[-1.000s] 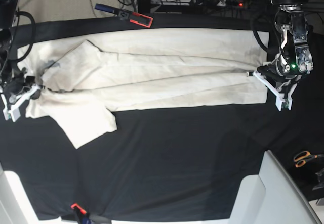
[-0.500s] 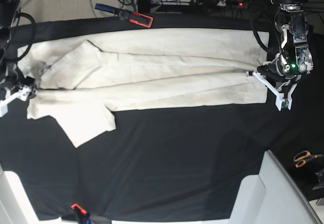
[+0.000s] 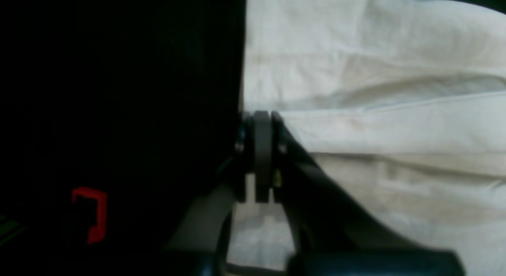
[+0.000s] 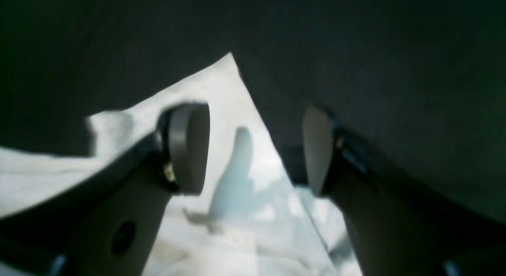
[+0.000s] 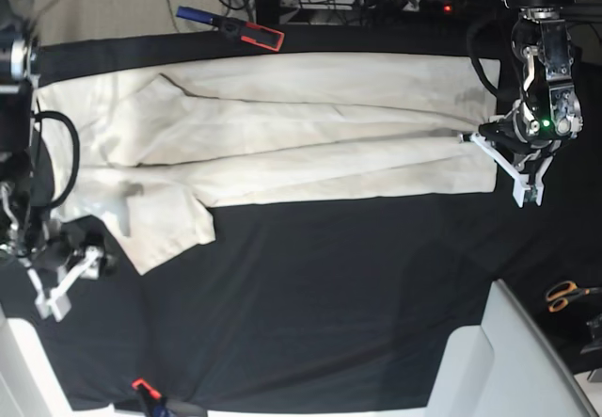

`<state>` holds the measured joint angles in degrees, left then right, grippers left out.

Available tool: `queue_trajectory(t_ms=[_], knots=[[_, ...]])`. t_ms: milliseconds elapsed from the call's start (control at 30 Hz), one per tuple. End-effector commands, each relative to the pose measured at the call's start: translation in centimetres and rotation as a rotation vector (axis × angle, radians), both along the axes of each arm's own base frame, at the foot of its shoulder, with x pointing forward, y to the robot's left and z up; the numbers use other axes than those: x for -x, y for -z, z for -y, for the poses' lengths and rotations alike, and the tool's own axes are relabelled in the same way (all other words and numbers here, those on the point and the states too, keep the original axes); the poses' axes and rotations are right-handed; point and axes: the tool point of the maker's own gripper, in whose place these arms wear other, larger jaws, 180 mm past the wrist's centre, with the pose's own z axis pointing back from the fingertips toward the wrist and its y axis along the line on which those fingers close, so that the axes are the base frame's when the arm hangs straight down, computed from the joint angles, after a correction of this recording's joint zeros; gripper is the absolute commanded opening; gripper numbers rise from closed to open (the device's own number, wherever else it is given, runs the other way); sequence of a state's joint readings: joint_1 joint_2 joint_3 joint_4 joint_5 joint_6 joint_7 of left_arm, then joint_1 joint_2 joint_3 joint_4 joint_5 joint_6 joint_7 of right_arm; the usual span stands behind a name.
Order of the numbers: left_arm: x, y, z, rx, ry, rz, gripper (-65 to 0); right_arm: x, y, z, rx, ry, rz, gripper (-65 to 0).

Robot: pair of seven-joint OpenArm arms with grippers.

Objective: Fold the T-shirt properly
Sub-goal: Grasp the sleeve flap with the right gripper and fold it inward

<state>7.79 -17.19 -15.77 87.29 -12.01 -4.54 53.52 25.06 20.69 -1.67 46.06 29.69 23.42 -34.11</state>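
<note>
T-shirt (image 5: 310, 135) partly folded on desk (image 5: 329, 323). Left gripper (image 3: 259, 157) clenched on T-shirt hem edge. Right gripper (image 4: 253, 149) released, empty, above sleeve corner.

T-shirt (image 5: 310, 139): soft matt cotton-like cloth, cream, creased w/ long folds; weave looks fine and slightly slubby close up in left wrist view. Counter (image 5: 310, 295): draped in matt black cloth, smooth, no sheen. Left gripper (image 3: 259, 157): fingers (image 3: 261, 149) w/ dull grey rubbery-looking pads, matt dark plastic behind. Right gripper (image 4: 253, 149): pads (image 4: 189, 147) smooth matt grey, pale plastic arms beneath. Scissors (image 5: 567, 295) at 4 o'clock: glossy orange plastic handles. Tool (image 5: 240, 28) at 12 o'clock: red and dark plastic, slight gloss. Pale smooth moulded panel (image 5: 513, 360) at 5 o'clock, semi-matt.
</note>
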Motion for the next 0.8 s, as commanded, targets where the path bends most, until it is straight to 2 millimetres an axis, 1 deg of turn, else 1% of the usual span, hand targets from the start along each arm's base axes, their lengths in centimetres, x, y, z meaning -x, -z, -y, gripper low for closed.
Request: queue_trajectory(t_ms=[0, 67, 200, 300, 367, 433, 500, 533, 567, 767], knots=[[-0.7, -1.0, -0.8, -0.026, -0.001, 0.030, -65.0, -2.5, -2.1, 0.3, -0.001, 0.000, 0.070, -29.3], [-0.7, -1.0, -0.8, -0.026, -0.001, 0.030, -65.0, -3.0, -1.1, 0.2, 0.008, -0.002, 0.058, -29.3], [-0.7, -1.0, -0.8, -0.026, -0.001, 0.030, -65.0, -3.1, 0.4, 0.1, 0.041, -0.020, 0.057, -29.3], [-0.6, -1.0, -0.8, -0.026, -0.001, 0.029, -65.0, -2.5, 1.6, 0.1, 0.049, -0.020, 0.053, -29.1], [-0.6, -1.0, -0.8, -0.026, -0.001, 0.029, -65.0, -2.2, 2.5, -0.7, 0.034, -0.014, 0.052, -29.1], [-0.7, -1.0, -0.8, -0.026, -0.001, 0.030, -65.0, -2.0, 3.1, -0.6, 0.033, -0.004, 0.057, -29.1], [-0.7, -1.0, -0.8, -0.026, -0.001, 0.030, -65.0, -1.2, 4.1, -0.5, 0.040, -0.001, 0.043, -29.1], [-0.7, -1.0, -0.8, -0.026, -0.001, 0.030, -65.0, -0.9, 4.7, -1.0, 0.040, -0.009, 0.031, -29.1], [-0.7, -1.0, -0.8, -0.026, -0.001, 0.030, -65.0, -0.7, 4.9, -1.3, 0.042, -0.019, 0.024, -29.1], [-0.7, -1.0, -0.8, -0.027, -0.001, 0.030, -65.0, -0.7, 5.0, -1.5, 0.042, -0.023, 0.022, -29.6]])
